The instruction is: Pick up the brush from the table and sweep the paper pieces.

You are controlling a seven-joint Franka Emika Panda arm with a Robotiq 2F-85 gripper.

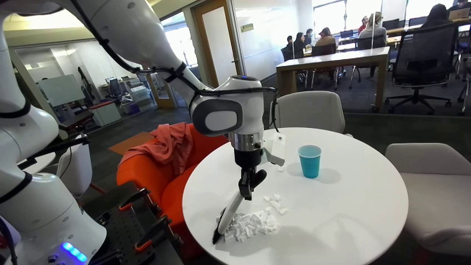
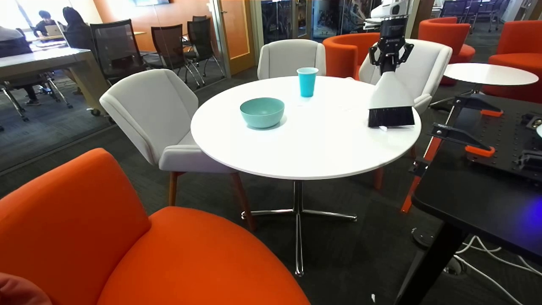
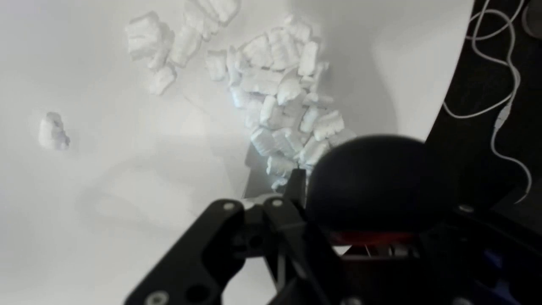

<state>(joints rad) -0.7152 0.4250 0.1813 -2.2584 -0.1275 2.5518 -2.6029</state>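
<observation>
The brush has a white head (image 1: 232, 210), black bristles (image 2: 390, 117) and a dark handle (image 3: 377, 186). My gripper (image 1: 247, 189) is shut on its handle, and it also shows in an exterior view (image 2: 388, 63). The brush is tilted, bristles down, at or just above the white table (image 1: 353, 206) near its edge. The paper pieces (image 1: 254, 224) lie in a pile against the brush head, with a few scattered apart. The pile (image 3: 288, 97) also shows in the wrist view. In an exterior view the brush hides most of them, and one scrap (image 2: 383, 128) shows at the bristles.
A blue cup (image 1: 310, 162) stands on the table, beyond the pile. A teal bowl (image 2: 262, 112) stands on the table in an exterior view. Grey-white chairs (image 1: 423, 184) and an orange armchair (image 1: 147, 180) surround the table. A black robot stand with clamps (image 2: 487, 169) is beside it.
</observation>
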